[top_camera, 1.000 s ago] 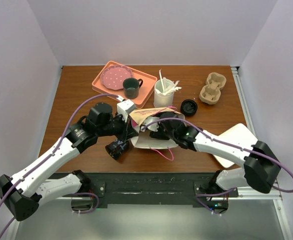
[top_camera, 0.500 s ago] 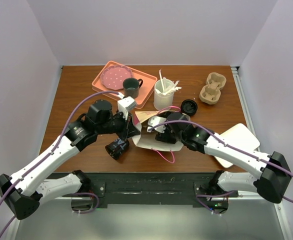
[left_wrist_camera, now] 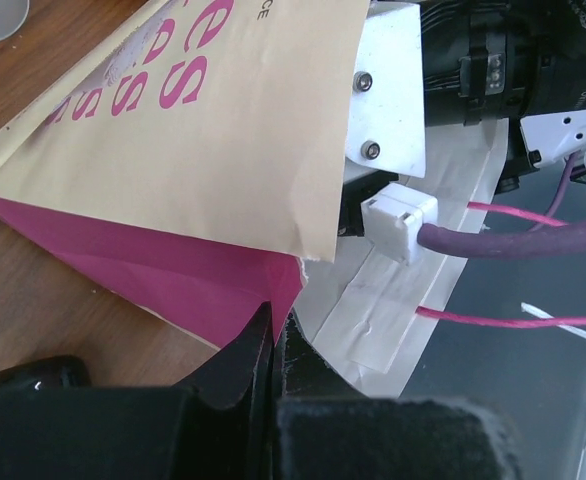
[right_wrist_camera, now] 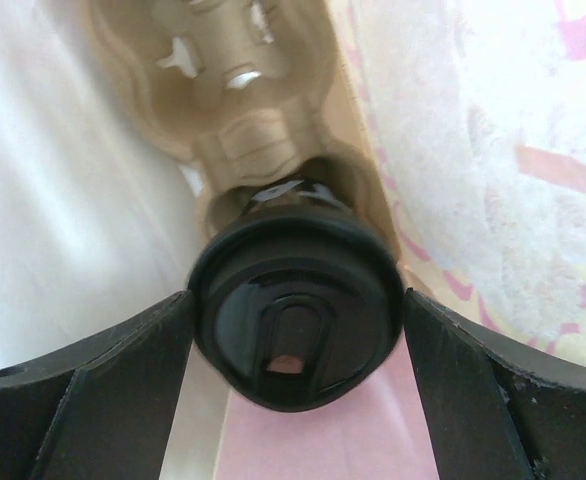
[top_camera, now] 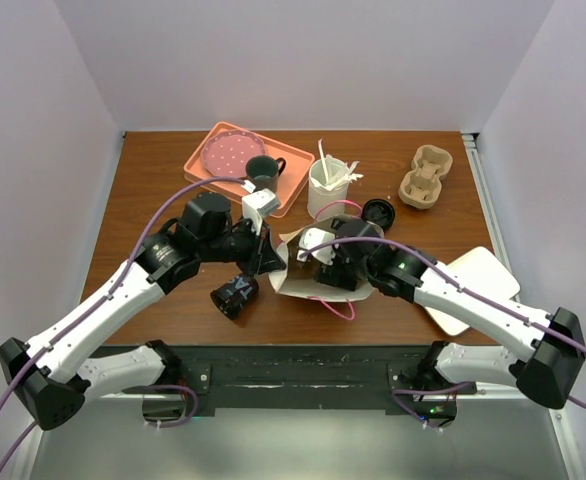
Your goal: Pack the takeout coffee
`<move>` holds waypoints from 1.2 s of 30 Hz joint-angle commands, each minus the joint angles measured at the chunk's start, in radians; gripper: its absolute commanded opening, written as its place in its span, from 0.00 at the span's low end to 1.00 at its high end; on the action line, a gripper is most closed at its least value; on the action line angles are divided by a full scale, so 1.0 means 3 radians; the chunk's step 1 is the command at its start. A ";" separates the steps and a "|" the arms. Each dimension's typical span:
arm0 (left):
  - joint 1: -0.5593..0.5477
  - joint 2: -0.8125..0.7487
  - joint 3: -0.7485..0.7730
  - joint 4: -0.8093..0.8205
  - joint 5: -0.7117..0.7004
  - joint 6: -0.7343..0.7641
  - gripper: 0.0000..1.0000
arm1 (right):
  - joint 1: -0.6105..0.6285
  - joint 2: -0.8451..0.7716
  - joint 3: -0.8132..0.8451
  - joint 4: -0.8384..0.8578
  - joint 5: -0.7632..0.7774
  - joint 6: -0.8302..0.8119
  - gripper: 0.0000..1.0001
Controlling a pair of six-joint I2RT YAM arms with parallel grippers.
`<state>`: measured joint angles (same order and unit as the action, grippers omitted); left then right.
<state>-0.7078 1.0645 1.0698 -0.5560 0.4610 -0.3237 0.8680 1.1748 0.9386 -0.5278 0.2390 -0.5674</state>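
The takeout coffee (right_wrist_camera: 293, 270) sits in a brown cup holder (right_wrist_camera: 243, 100) inside the paper bag (left_wrist_camera: 203, 150), the right gripper (right_wrist_camera: 295, 340) is spread wide open on both sides of its lid (right_wrist_camera: 293, 315), and the left gripper (left_wrist_camera: 275, 325) pinches the bag's edge tight.

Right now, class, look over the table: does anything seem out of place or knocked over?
Yes. A black cup lies tipped on its side, left of the paper bag. A loose black lid sits alone on the table behind the bag, on no cup.
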 commanded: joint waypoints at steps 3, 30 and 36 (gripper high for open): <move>-0.0013 0.0143 0.0340 -0.0273 0.0105 -0.0066 0.06 | -0.0035 -0.0111 0.0175 -0.0123 0.0006 0.0112 0.89; -0.0013 0.0650 0.1071 -0.0703 -0.0094 -0.0031 0.41 | -0.0040 0.0083 0.0532 -0.0112 0.0016 0.0132 0.93; -0.0013 0.0655 0.1158 -0.0698 -0.0151 -0.0046 0.49 | -0.0045 0.0078 0.0573 -0.0066 0.0088 0.0158 0.94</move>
<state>-0.7082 1.2659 1.3674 -0.7673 0.4225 -0.3374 0.8612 1.2041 1.0622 -0.5652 0.2283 -0.5369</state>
